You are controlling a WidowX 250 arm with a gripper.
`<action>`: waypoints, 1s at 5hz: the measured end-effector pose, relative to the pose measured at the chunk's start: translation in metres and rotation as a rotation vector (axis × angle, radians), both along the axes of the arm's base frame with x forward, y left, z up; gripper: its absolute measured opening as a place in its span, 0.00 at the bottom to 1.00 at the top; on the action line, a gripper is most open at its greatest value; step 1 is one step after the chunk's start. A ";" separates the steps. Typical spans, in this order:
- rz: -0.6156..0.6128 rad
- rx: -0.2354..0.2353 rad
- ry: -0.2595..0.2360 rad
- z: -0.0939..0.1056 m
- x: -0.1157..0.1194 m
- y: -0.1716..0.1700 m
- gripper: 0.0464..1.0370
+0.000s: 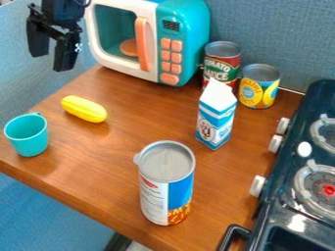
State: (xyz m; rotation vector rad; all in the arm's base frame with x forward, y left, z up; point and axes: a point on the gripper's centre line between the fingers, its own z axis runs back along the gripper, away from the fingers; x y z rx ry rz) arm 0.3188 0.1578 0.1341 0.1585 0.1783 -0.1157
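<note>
At the upper left, the black gripper [52, 51] hangs open in the air with nothing between its fingers, left of the toy microwave [186, 24]. Below it on the wooden table [118, 166] lies a yellow corn-like toy [84, 109]. A teal cup [27, 135] stands upright near the table's left edge. Nearer the front is a large can [166, 184] with a blue, white and orange label. The blue and white carton [216, 115] stands upright right of centre. Behind it are a red and green can [222, 61] and a yellow-labelled can [259, 86], side by side.
A dark toy stove [288, 196] with white knobs and round burners runs along the right side. The microwave stands at the back with its orange handle facing the table. Blue-grey cloth panels rise behind, and the table's front edge slants down to the right.
</note>
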 end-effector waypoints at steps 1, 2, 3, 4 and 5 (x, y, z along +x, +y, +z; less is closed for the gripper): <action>0.008 -0.020 0.038 -0.015 -0.001 -0.002 0.97; 0.161 -0.029 -0.039 -0.019 0.007 -0.006 0.97; 0.385 -0.121 -0.155 -0.022 0.015 -0.002 0.97; 0.604 -0.171 -0.226 -0.027 0.015 0.010 0.97; 0.815 -0.153 -0.253 -0.033 0.015 0.013 0.97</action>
